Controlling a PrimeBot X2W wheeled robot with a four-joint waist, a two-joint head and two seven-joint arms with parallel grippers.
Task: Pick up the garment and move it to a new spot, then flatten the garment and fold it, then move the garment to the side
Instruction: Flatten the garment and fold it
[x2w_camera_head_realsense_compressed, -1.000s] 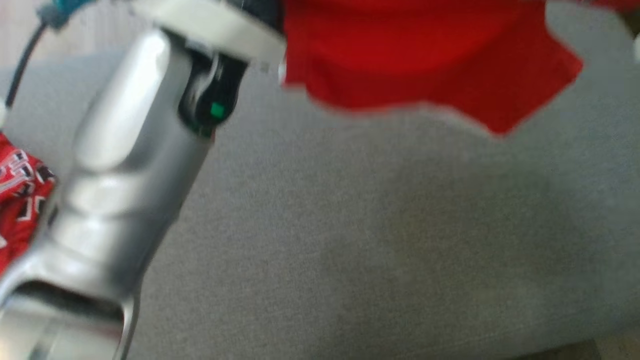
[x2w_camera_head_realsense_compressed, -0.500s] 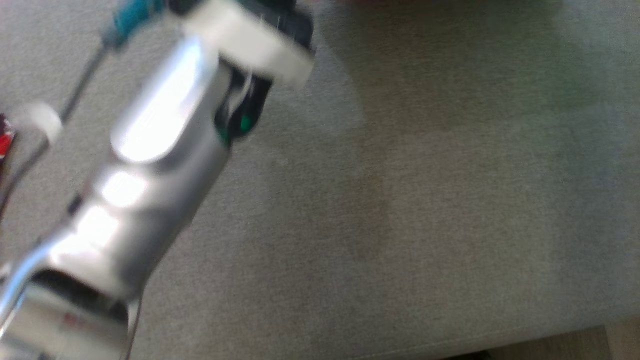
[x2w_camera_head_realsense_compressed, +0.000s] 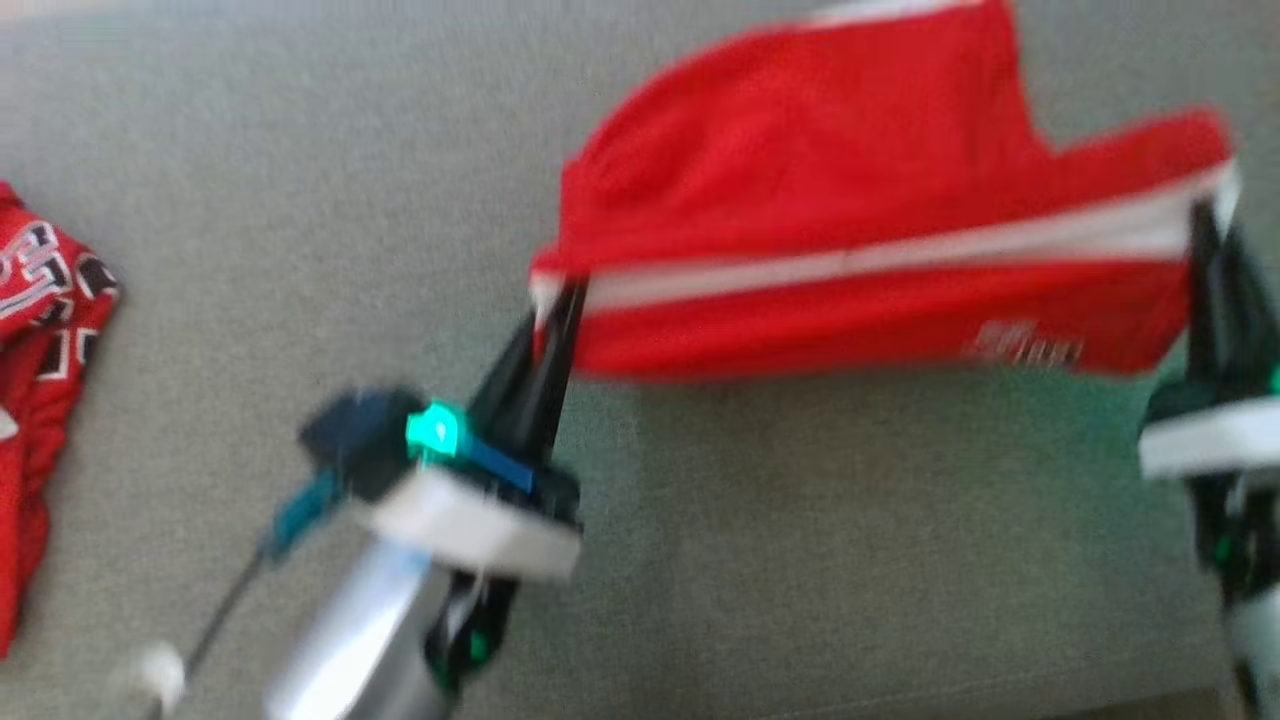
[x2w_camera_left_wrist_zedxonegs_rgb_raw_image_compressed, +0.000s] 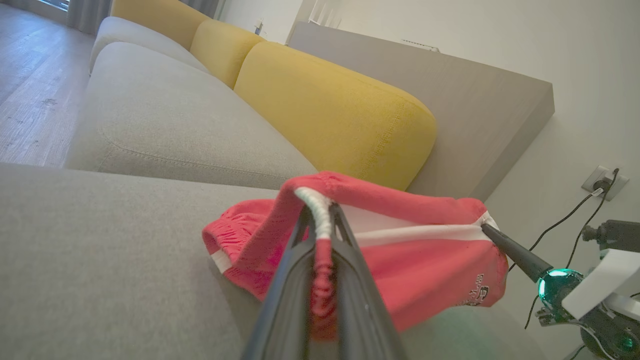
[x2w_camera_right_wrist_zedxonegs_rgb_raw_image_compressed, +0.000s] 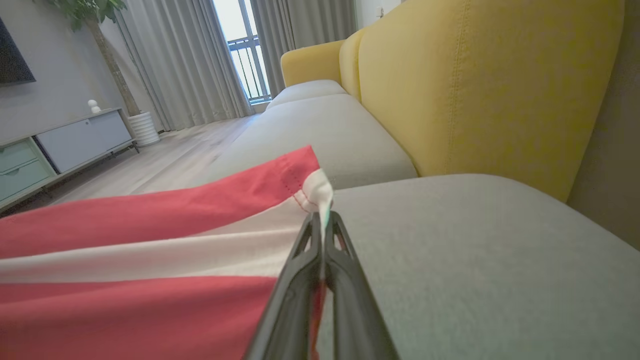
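left end effector (x2w_camera_head_realsense_compressed: 553, 300) and right end effector (x2w_camera_head_realsense_compressed: 1204, 228) clamp the shorts (x2w_camera_head_realsense_compressed: 800, 180) stretched above the sofa seat (x2w_camera_head_realsense_compressed: 800, 560); flattening and folding are left.

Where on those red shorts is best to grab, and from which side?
At the two ends of the white side stripe: the left tool pinches the waistband end, the right tool the hem end, both from the near edge. That probably keeps the red shorts stretched flat.

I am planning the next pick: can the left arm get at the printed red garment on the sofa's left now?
Probably not yet: the left gripper is shut on the red shorts, shared with the right gripper. The grey cushion toward the printed garment looks free.
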